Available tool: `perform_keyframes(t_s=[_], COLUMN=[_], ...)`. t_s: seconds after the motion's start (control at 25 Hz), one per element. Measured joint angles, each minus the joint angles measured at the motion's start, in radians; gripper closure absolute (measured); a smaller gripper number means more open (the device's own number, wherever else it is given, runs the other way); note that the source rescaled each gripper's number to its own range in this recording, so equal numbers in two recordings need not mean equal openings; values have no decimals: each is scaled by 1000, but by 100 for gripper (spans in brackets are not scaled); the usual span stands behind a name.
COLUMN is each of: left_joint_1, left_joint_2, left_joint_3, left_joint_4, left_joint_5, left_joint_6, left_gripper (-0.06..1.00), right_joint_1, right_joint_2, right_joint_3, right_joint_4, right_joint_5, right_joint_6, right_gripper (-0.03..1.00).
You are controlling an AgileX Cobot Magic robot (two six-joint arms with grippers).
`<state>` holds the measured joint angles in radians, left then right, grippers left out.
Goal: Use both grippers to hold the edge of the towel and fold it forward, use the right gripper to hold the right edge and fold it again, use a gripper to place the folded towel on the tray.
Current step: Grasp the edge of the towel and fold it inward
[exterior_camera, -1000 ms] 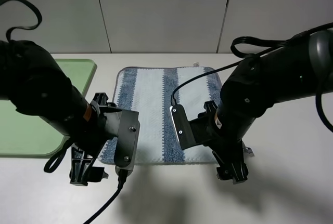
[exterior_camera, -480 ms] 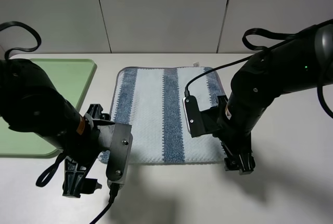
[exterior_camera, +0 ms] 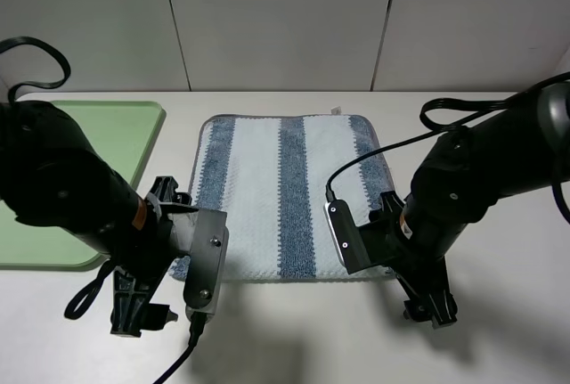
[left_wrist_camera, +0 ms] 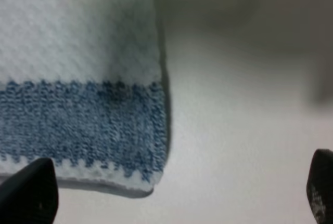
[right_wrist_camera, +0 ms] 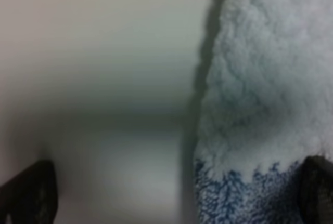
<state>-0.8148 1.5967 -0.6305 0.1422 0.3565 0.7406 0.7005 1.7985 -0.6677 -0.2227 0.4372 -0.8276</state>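
The striped towel (exterior_camera: 280, 192) lies flat and unfolded in the middle of the table. My left gripper (exterior_camera: 142, 313) hangs low at its near left corner. In the left wrist view this gripper (left_wrist_camera: 174, 198) is open, with one fingertip (left_wrist_camera: 28, 193) at the towel's corner (left_wrist_camera: 78, 78) and the other over bare table. My right gripper (exterior_camera: 432, 306) is low at the near right corner. It is open too (right_wrist_camera: 171, 195), straddling the towel's edge (right_wrist_camera: 260, 104) very close to it. Neither gripper holds anything. The light-green tray (exterior_camera: 134, 134) lies at the left, partly behind the left arm.
The white table (exterior_camera: 294, 339) runs along the front, with the arms' shadows and a black cable (exterior_camera: 183, 362) on it. A grey panelled wall (exterior_camera: 285, 19) stands behind the table. White tabletop (exterior_camera: 499, 313) shows to the right of the right arm.
My right arm has swung toward the near right, from over the towel to its near right corner. The left arm dropped slightly nearer at first, then held still. Both stay open.
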Motion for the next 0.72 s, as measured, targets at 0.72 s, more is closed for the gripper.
perform_keyframes(t_s=[0.72], left_joint_1=[57], left_joint_2=[1], left_joint_3=[0], left_joint_4=[-7], left_joint_5=[-104], left_joint_6=[3], left_gripper=[2], right_joint_1=[0], right_joint_2=[15], right_joint_3=[-4], right_joint_4=[8], right_joint_5=[-10], right_joint_6=[-8], right_gripper=[-3])
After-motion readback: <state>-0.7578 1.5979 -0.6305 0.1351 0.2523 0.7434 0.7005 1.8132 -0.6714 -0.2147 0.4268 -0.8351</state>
